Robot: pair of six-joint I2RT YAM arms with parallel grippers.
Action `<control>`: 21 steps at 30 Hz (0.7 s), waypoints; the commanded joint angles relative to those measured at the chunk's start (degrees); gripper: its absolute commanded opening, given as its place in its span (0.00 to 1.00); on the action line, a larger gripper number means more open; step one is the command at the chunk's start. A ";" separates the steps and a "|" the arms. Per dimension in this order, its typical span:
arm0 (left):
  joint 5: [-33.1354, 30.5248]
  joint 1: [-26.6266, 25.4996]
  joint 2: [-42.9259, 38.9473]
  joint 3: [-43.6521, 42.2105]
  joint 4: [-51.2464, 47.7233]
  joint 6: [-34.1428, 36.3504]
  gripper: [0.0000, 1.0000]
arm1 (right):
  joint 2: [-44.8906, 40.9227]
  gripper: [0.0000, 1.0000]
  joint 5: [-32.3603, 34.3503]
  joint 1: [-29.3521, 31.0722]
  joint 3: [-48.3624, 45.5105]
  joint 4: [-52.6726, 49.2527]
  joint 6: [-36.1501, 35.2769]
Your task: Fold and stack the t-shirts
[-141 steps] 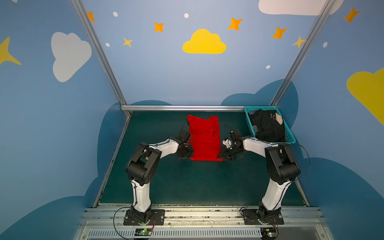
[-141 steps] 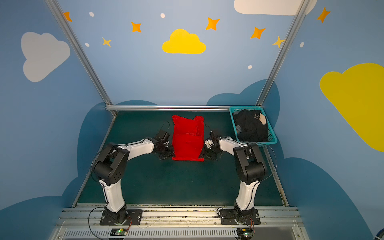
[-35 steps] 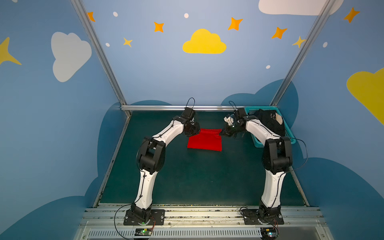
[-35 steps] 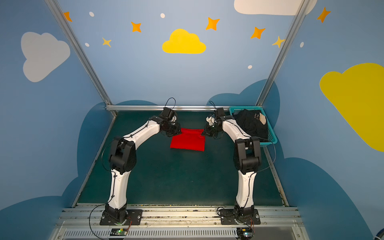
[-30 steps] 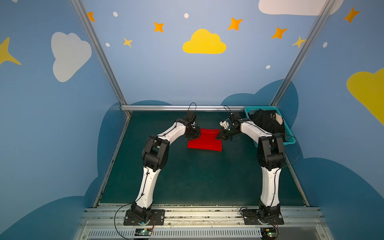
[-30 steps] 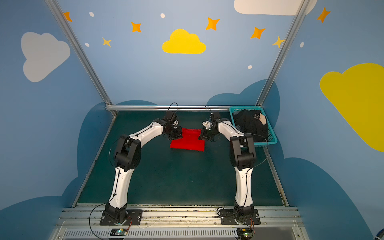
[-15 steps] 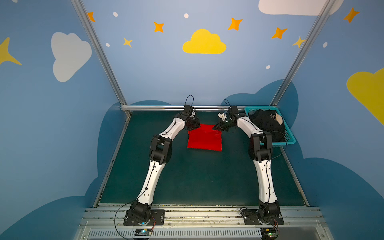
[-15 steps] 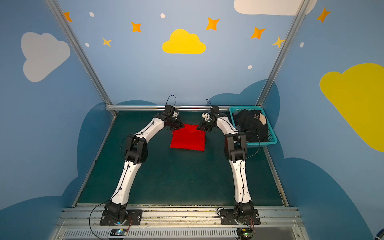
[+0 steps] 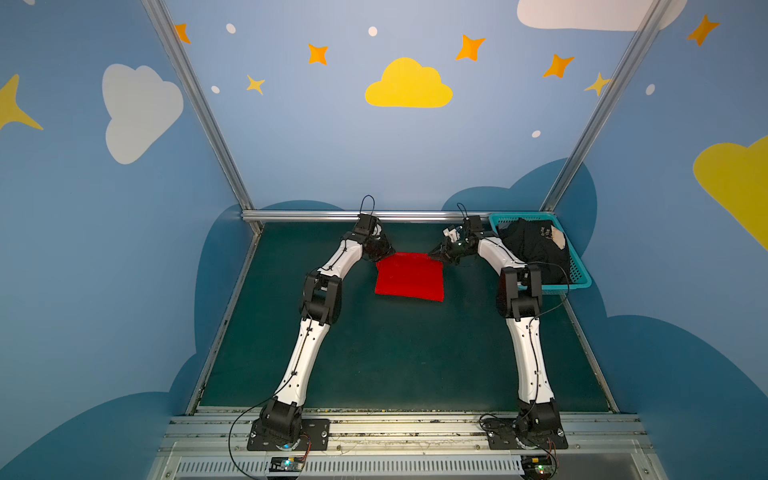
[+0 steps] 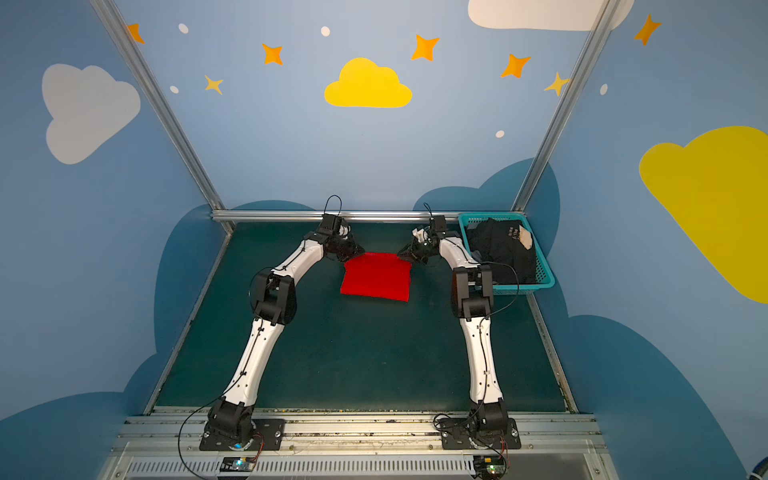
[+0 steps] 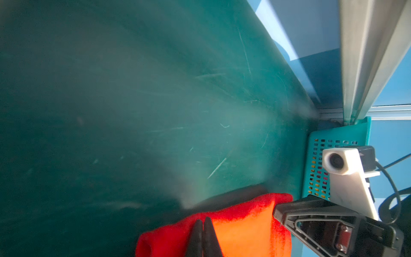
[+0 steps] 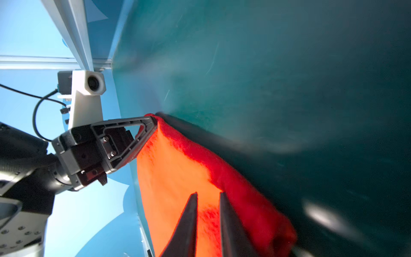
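— T-shirts: where? Largest thing first, please.
— Underneath everything, green table (image 9: 395,353). At 2 o'clock on it, by the back rail (image 9: 415,216), teal basket (image 9: 561,287), heaped with black t-shirts (image 9: 532,253). Toward 12 o'clock, folded to a rectangle, red t-shirt (image 9: 409,276), apart from the basket.
— And the grippers?
— At the red cloth's 11 o'clock corner, left gripper (image 9: 380,254), clamped tight on that corner. At its 1 o'clock corner, right gripper (image 9: 433,253), parted slightly, cloth showing through the gap; hard to tell whether touching.

Illegibly small pale lettering (image 9: 543,234) on black t-shirt (image 9: 525,253)
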 commanded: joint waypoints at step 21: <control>-12.44 1.13 -28.84 -33.53 -8.18 16.64 0.89 | -31.07 0.70 12.72 -1.76 -36.40 -1.38 -10.49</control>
